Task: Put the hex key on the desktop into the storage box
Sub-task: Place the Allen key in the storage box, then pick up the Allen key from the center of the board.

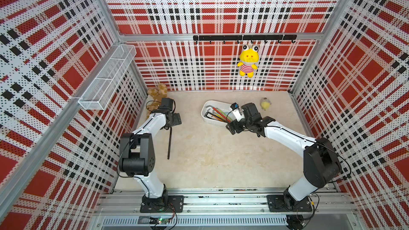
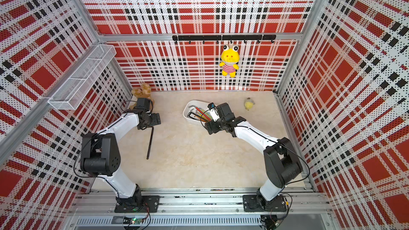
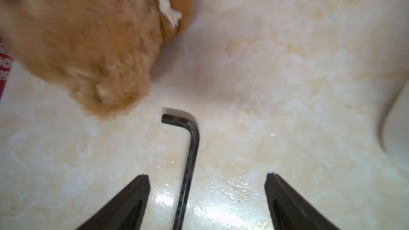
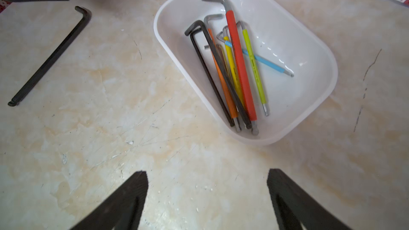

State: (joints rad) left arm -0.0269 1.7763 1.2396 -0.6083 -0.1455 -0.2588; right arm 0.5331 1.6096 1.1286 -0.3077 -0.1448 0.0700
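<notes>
On the beige marbled bench (image 1: 210, 151), the white storage box (image 4: 305, 89) holds coloured hex keys (image 4: 240, 63) near the wide-open, empty right tool (image 4: 207, 172), while the left tool (image 3: 207, 175), jaws spread, straddles the black hex key (image 3: 191, 149) lying flat.

My left pincer (image 3: 207, 175) points downward, jaws spread wide and clasping nothing; my left arm (image 1: 155, 119) folds sharply at the elbow behind it; my right pincer (image 4: 208, 171) tilts down, jaws equally wide and bare; my right arm (image 1: 287, 133) reaches out low behind its wrist.
</notes>
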